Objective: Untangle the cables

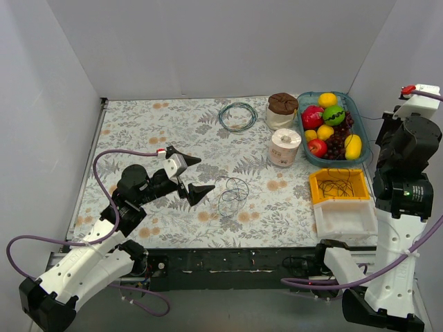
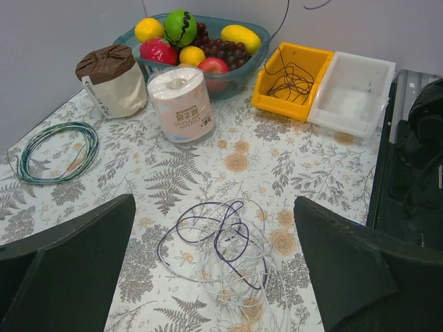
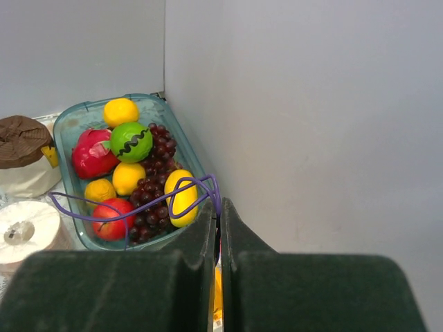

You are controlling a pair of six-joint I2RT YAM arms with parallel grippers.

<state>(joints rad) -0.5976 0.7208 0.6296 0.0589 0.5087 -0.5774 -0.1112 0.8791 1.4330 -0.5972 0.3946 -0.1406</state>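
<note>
1. Left gripper [image 1: 206,173]: jaws spread wide, hanging just left of the loose tangle of thin purple and whitish-grey cables [image 1: 233,194], with nothing between them.
2. The tangle lies mid-table on the floral tablecloth [image 1: 152,124].
3. Right gripper [image 3: 217,207]: raised by the right wall, jaws pressed together, pinching a thin purple wire loop [image 3: 201,178].

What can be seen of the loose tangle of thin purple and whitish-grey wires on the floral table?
The tangle of thin wires is a few limp, overlapping loops: a dark purple strand crossing paler whitish-grey ones, seemingly plastic-coated. It lies flat near the middle of the floral-patterned table, just ahead of the open left gripper, which does not touch it.
</note>
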